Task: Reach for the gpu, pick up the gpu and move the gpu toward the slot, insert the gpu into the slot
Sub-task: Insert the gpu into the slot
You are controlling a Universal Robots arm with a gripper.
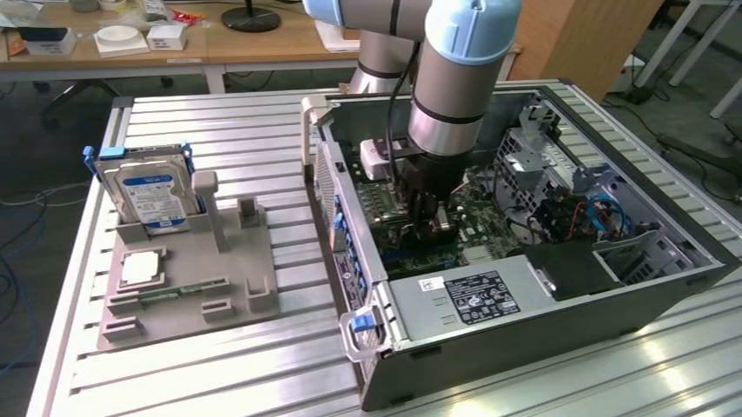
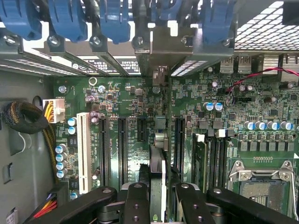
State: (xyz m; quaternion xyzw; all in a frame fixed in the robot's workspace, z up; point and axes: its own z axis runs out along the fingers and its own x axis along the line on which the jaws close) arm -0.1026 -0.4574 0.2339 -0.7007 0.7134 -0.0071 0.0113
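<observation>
Wrist view: one pincer grips one gpu.

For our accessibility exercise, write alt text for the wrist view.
The gripper holds the gpu edge-on above the motherboard, among its long black slots. A white slot stands to one side, the processor socket to the other, with blue bracket clips beyond.

A silver-and-blue hard drive stood upright in a grey holder tray on the ribbed metal worktop. A narrow green memory stick lay flat in that tray. Beside it sat an open computer case with its labelled power supply.
</observation>
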